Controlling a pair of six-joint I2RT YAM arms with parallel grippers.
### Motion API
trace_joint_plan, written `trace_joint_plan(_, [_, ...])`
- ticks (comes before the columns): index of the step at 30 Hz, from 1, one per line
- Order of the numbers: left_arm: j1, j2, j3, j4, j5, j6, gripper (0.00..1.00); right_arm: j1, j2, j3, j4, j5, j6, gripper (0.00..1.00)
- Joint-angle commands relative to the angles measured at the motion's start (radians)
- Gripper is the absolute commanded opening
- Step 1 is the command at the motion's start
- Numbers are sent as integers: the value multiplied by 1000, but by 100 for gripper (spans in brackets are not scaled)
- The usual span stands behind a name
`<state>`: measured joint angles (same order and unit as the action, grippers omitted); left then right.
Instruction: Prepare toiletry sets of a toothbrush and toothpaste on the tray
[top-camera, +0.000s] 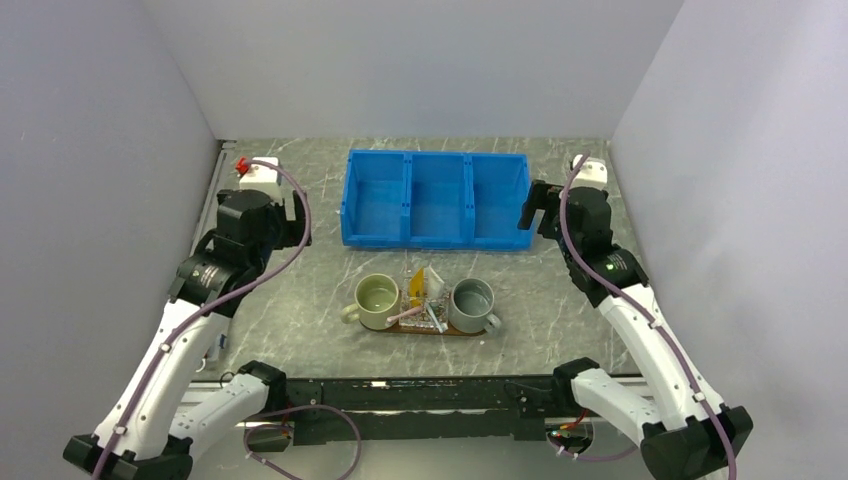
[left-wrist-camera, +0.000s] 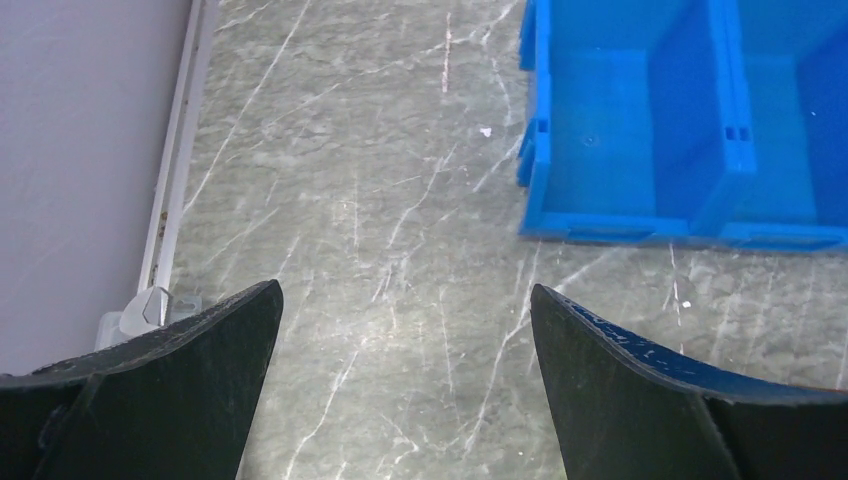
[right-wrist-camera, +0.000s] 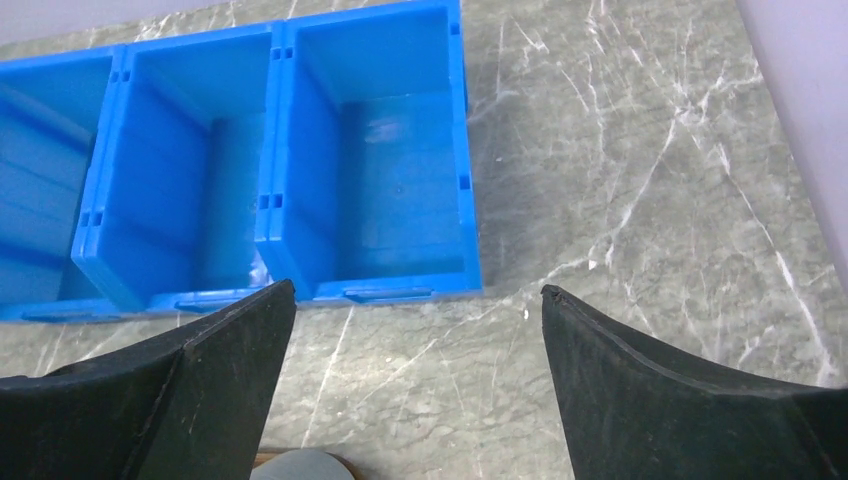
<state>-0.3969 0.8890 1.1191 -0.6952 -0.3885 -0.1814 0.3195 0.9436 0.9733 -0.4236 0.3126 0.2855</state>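
Note:
The dark-brown tray (top-camera: 396, 329) lies in the middle near the front, carrying two mugs. Between the mugs stand a yellow tube (top-camera: 421, 281) and a white tube (top-camera: 437, 285), with a pinkish toothbrush (top-camera: 404, 314) and a pale grey toothbrush (top-camera: 436, 319) lying in front of them. My left gripper (top-camera: 297, 215) is open and empty above bare table left of the bin, its wrist view (left-wrist-camera: 405, 300) showing table and part of the bin. My right gripper (top-camera: 533, 207) is open and empty by the bin's right end, and its wrist view (right-wrist-camera: 418, 295) shows a sliver of the tray (right-wrist-camera: 262, 460).
A blue three-compartment bin (top-camera: 436, 198) stands empty behind the tray; it also shows in the left wrist view (left-wrist-camera: 690, 120) and the right wrist view (right-wrist-camera: 250, 160). A greenish mug (top-camera: 377, 298) and a grey mug (top-camera: 472, 303) stand on the tray. White blocks (top-camera: 258, 176) sit on my grippers.

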Motion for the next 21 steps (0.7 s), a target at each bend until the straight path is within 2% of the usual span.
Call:
trace_joint_plan(1, [58, -52, -35, 84, 37, 20, 99, -11, -72, -38, 45, 42, 31, 96])
trace_joint_plan(9, [65, -157, -137, 150, 8, -3, 99, -9, -215, -131, 54, 63, 36, 100])
trace_joint_plan(21, [63, -312, -239, 185, 77, -2, 99, -10, -315, -233, 102, 107, 59, 100])
